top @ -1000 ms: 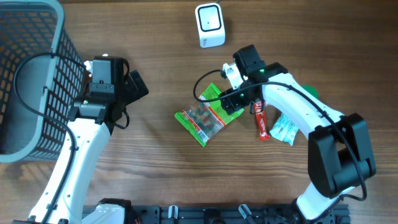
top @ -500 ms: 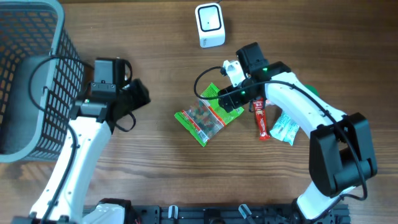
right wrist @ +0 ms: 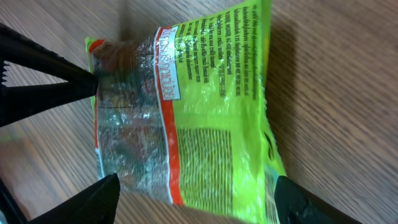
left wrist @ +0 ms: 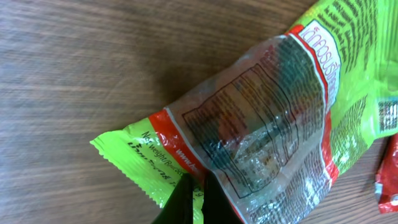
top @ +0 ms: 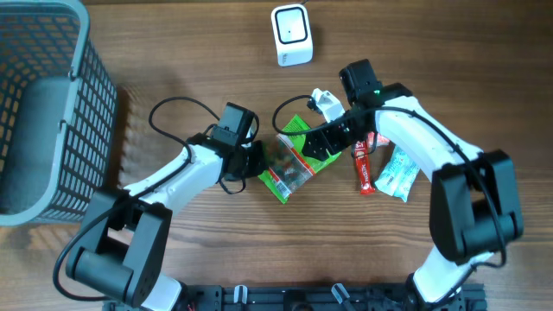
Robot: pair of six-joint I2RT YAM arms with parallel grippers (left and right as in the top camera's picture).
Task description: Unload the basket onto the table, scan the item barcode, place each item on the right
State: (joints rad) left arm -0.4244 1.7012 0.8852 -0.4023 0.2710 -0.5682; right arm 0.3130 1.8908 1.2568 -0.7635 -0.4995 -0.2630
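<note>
Left gripper (left wrist: 194,198) jaws clamped on bag (left wrist: 273,93) edge, right gripper (right wrist: 200,200) jaws apart astride it; lift slowly, flat, toward far scanner (top: 291,34).

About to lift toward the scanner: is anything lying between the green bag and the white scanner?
No loose item does. Bare table separates the green bag from the white scanner; only the right arm's black cable loops above the bag's top edge.
</note>
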